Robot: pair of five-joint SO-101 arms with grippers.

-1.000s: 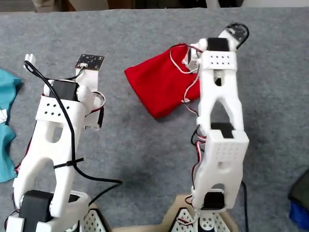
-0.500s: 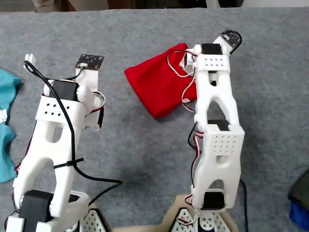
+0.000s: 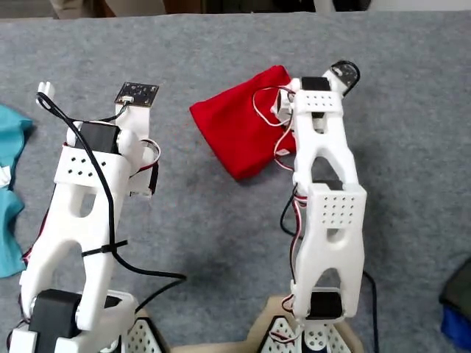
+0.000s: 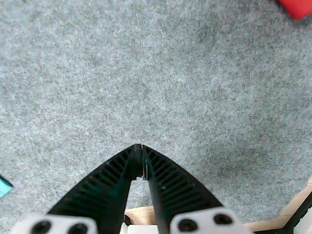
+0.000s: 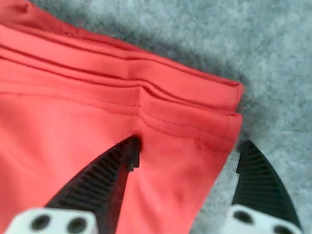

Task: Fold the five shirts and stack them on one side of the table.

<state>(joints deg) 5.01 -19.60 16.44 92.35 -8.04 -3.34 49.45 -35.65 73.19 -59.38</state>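
Red shirt [image 3: 235, 132]: folded up small, lies flat on the table [image 3: 184, 228], upper mid of the high view. It sits crooked, w/ one corner pointing down to the frame's mid. Up close, the right wrist view shows stitched hem lines and stacked cloth layers at one corner. Teal shirt [image 3: 11, 140]: at the left edge, mid height, partly cut off by the frame. Looks loose & bumpy, not folded. The 2 shirts are well apart.

The white plastic left arm [image 3: 81, 213] and right arm [image 3: 329, 220] have shells drilled with small-hole grids. Black ribbed fingers [image 4: 165, 180] sit on screw-holed white mounts [image 4: 200, 224]. A black cable [image 3: 109, 202] lies behind the left claw [image 4: 141, 146]; thin red-and-white wires [image 3: 282, 140], apparently, lie behind the right claw [image 5: 190, 144].
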